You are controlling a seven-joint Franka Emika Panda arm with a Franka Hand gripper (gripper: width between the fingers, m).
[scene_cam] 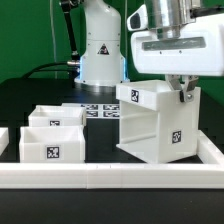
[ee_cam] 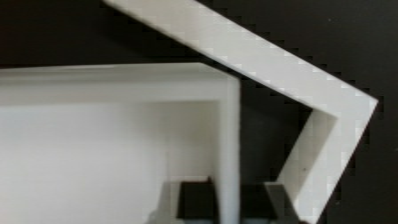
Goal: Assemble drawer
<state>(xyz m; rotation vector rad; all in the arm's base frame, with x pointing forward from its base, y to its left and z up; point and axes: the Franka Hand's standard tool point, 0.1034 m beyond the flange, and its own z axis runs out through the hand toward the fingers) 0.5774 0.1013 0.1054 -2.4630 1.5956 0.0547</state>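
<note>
The white drawer housing (scene_cam: 155,125) stands tilted right of centre in the exterior view, with square tags on its faces. My gripper (scene_cam: 185,93) comes down from above and is shut on the top edge of the housing's right wall. In the wrist view my gripper (ee_cam: 230,205) has one dark finger (ee_cam: 192,202) on each side of the thin white wall (ee_cam: 228,130), clamped on it. The housing's inner face (ee_cam: 89,140) fills that side of the picture. Two small white trays, one at the back (scene_cam: 58,116) and one in front (scene_cam: 50,146), sit at the exterior view's left.
A long low white rail (scene_cam: 110,178) runs along the front of the black table, and another (scene_cam: 212,150) runs along the exterior view's right. Their corner shows in the wrist view (ee_cam: 267,70). The marker board (scene_cam: 100,110) lies behind the trays. The robot base (scene_cam: 100,50) stands at the back.
</note>
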